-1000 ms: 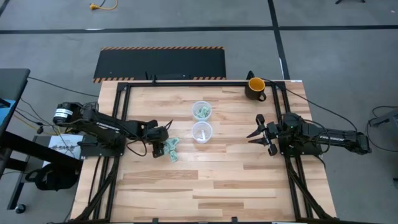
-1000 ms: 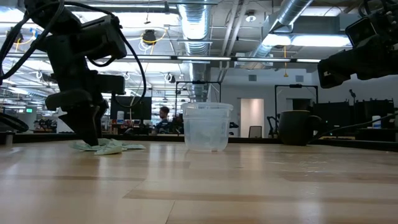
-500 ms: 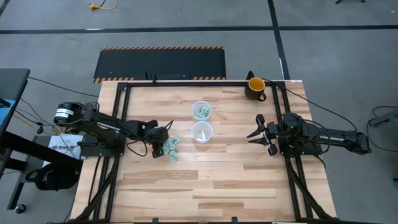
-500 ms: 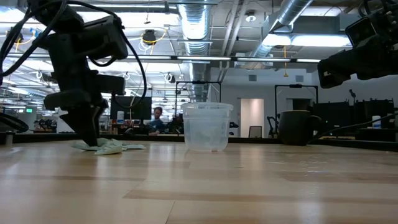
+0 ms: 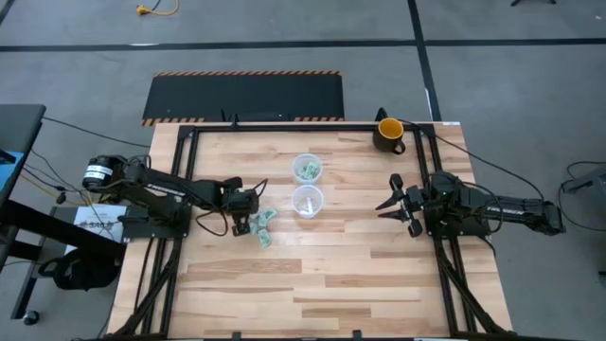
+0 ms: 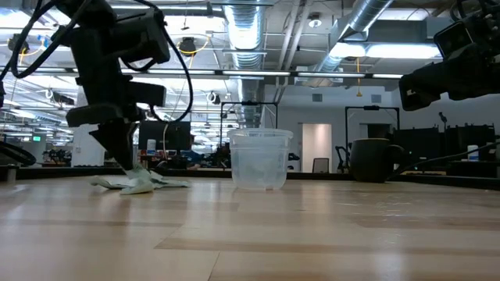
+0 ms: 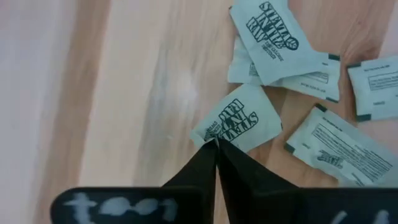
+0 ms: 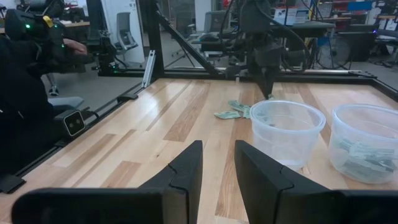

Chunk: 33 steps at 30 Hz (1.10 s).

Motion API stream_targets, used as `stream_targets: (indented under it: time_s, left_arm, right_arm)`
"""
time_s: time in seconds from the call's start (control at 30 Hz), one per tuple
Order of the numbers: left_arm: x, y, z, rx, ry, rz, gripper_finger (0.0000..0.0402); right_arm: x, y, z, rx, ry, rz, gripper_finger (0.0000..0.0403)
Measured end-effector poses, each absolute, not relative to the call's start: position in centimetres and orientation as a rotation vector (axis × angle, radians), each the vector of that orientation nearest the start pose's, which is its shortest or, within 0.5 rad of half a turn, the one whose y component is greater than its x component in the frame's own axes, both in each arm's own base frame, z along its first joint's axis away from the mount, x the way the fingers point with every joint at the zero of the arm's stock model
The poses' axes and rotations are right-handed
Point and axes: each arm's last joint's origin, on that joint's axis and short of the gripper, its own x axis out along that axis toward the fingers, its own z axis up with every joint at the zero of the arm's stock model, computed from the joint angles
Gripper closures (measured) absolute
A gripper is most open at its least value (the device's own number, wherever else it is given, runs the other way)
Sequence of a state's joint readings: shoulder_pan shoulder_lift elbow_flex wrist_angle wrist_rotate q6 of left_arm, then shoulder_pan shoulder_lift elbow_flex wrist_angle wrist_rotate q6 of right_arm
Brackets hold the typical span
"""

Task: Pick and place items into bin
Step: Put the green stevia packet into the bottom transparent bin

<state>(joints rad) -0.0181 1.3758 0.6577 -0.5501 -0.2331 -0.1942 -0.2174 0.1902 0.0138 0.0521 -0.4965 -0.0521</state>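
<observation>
Several green-and-white packets (image 5: 262, 229) lie loose on the wood table left of centre; they also show in the low view (image 6: 148, 184). My left gripper (image 5: 248, 224) stands over their left edge, shut on one packet (image 7: 239, 124). Two clear round bins stand at mid-table. The far bin (image 5: 307, 169) has green packets in it and the near bin (image 5: 308, 201) looks empty. My right gripper (image 5: 390, 204) waits open at the right, fingers toward the bins. My left gripper pinches one corner (image 7: 212, 139) of the packet between its two fingertips (image 7: 202, 163), only at their free ends. The fingers come from above, pointing down. Whether the packet's other end still rests on the table, I cannot tell.
A dark mug (image 5: 388, 133) with a yellow inside stands at the far right corner. A black frame (image 5: 284, 123) runs along the table's far and side edges. Bare wood lies toward the near edge.
My left gripper has shut, taking hold of a packet's corner. It has then shifted a little toward the table's right and up. The other packets lie as before.
</observation>
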Motion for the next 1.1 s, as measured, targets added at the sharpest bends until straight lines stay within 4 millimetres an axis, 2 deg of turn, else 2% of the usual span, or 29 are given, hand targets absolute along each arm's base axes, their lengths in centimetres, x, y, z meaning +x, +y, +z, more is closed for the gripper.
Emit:
stream_targets:
  time_s: [0.47, 0.77, 0.97, 1.1]
  left_arm:
    - [23.7, 0.8, 19.5, 0.165, 1.214, 0.44, 0.04]
    - [26.7, 0.8, 21.6, 0.33, 0.931, 0.354, 0.04]
    - [28.1, 0.8, 22.8, 0.444, 0.776, 0.31, 0.04]
    - [28.7, 0.7, 23.4, 0.484, 0.69, 0.22, 0.04]
  right_arm:
    - [10.5, -0.9, 15.8, -0.008, 0.11, 0.281, 0.0316]
    - [10.5, -0.9, 15.8, -0.008, 0.11, 0.282, 0.0316]
    - [10.5, -0.9, 15.8, -0.008, 0.11, 0.282, 0.0316]
    - [10.5, -0.9, 15.8, -0.008, 0.11, 0.282, 0.0316]
